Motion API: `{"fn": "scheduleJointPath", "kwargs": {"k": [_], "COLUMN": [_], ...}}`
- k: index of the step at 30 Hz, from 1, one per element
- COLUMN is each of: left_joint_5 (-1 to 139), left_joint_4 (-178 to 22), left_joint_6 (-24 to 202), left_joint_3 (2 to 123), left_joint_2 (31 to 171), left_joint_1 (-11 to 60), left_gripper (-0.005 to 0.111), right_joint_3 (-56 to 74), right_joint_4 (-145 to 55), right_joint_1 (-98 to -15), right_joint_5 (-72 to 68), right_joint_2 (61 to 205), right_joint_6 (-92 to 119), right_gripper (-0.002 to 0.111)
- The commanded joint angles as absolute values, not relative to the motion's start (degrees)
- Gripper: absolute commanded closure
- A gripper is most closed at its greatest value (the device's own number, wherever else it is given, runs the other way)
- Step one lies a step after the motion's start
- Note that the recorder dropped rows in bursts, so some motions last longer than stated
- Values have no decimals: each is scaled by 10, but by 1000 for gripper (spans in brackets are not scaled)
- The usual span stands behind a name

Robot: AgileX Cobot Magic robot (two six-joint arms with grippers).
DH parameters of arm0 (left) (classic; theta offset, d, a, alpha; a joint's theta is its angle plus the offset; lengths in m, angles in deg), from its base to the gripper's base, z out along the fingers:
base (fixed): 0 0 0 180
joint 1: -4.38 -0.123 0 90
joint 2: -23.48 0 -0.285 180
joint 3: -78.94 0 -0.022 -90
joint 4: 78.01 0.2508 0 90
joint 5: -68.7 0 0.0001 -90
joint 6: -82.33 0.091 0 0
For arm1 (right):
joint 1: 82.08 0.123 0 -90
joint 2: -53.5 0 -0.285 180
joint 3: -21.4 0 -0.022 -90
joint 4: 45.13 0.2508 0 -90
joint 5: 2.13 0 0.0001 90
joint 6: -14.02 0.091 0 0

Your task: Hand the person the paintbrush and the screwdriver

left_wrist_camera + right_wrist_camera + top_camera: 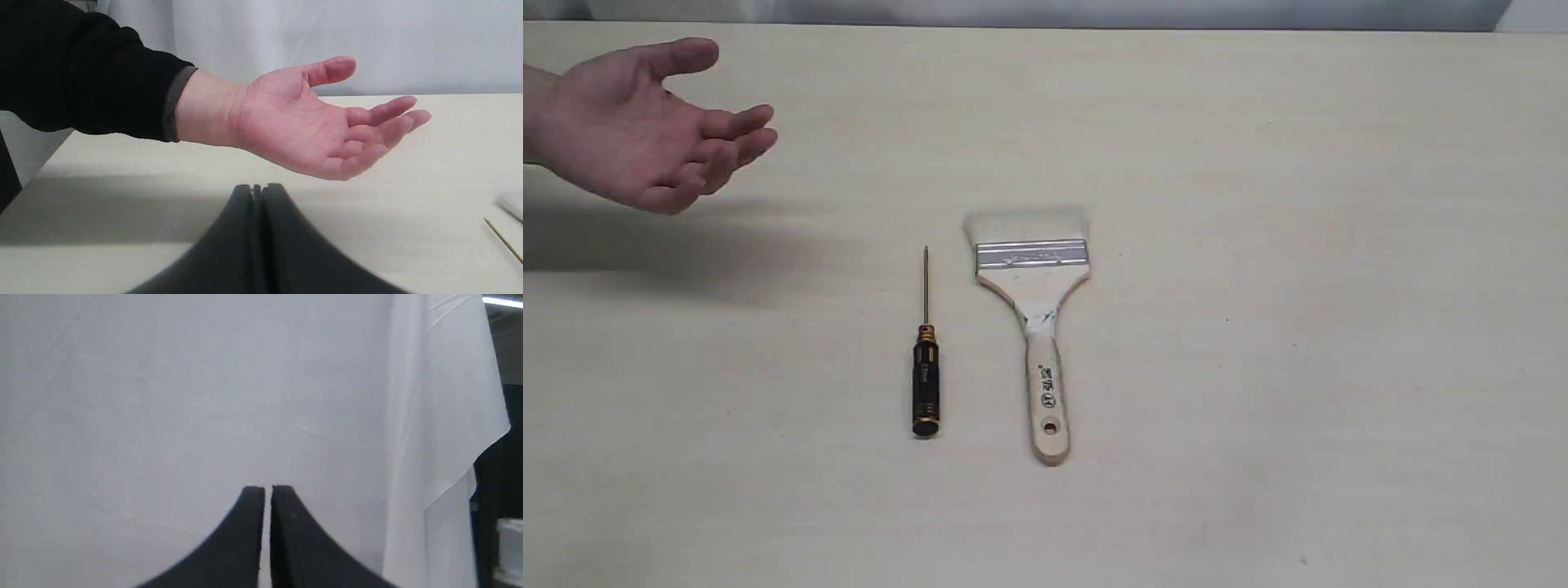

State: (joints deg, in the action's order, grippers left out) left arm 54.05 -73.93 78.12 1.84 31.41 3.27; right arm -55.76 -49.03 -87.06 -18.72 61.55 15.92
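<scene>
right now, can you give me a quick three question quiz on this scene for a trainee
1. True or false: the paintbrush is already in the person's hand.
2. Which tool lies nearer the hand? A: the screwdriver. B: the paintbrush.
3. In a word, is the left claw open or shut?

Key: 1 false, the paintbrush lies flat on the table. 2 A. 3 shut, with nothing between its tips.
</scene>
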Motion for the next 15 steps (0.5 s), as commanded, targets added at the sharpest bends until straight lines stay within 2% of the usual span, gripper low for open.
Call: {"fn": "scheduleJointPath", "kwargs": {"k": [1, 4, 10, 15], "left_joint_5": [543, 543, 543, 543], "left_joint_4": [-742, -742, -742, -742], "left_joint_6": [780, 780, 780, 780], "left_joint_3": [17, 17, 17, 17], "left_joint_2": [313, 313, 313, 313], "left_joint_1": [37, 37, 37, 37], "left_gripper": [107, 107, 107, 107], "right_joint_3": [-558, -558, -558, -558], "right_joint_4": [-476, -501, -576, -627], "right_joint_1": [-873, -873, -873, -873], "right_joint_5": [-202, -218, -314, -339], "right_joint_2": [613, 613, 613, 613], "right_joint_6": [331, 414, 446, 494], "right_gripper": [104, 104, 104, 104]}}
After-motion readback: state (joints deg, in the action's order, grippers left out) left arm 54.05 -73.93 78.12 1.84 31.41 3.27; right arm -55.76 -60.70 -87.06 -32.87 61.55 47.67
